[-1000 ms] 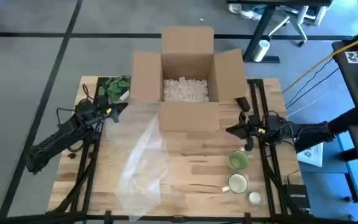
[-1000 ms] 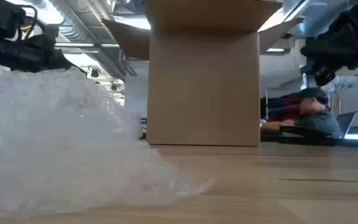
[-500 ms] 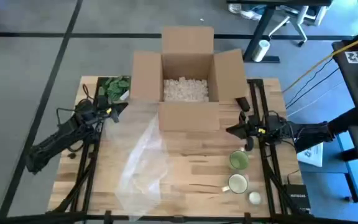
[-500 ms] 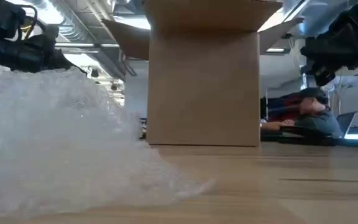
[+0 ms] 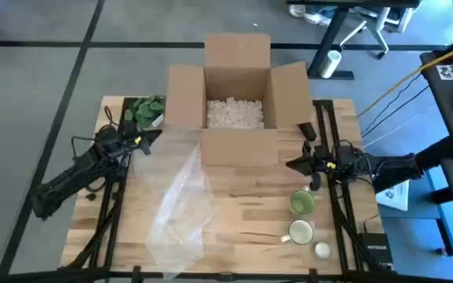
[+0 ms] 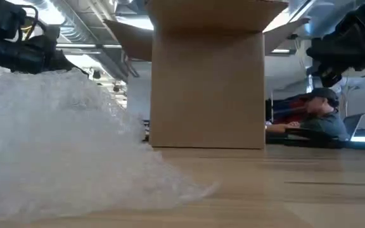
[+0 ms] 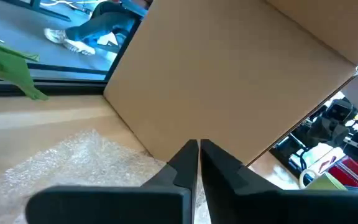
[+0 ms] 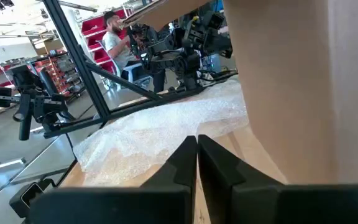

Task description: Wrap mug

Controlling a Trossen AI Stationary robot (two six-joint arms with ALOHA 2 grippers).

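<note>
Your white ceramic mug stands upright at the lower right of the high view, apparently staged just below a green cup for an easy right-arm pick. The right gripper, fingers pressed together and empty, hangs near it, above the green cup. The clear bubble wrap sheet lies spread left of centre, well apart from the mug. The left gripper, likewise closed, waits at the sheet's upper corner beside the open cardboard box.

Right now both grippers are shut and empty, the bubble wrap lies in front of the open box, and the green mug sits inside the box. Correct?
Not quite. The green mug stands on the table near the right gripper, outside the box, as the high view shows. The left gripper, bubble wrap and the rest hold.
</note>
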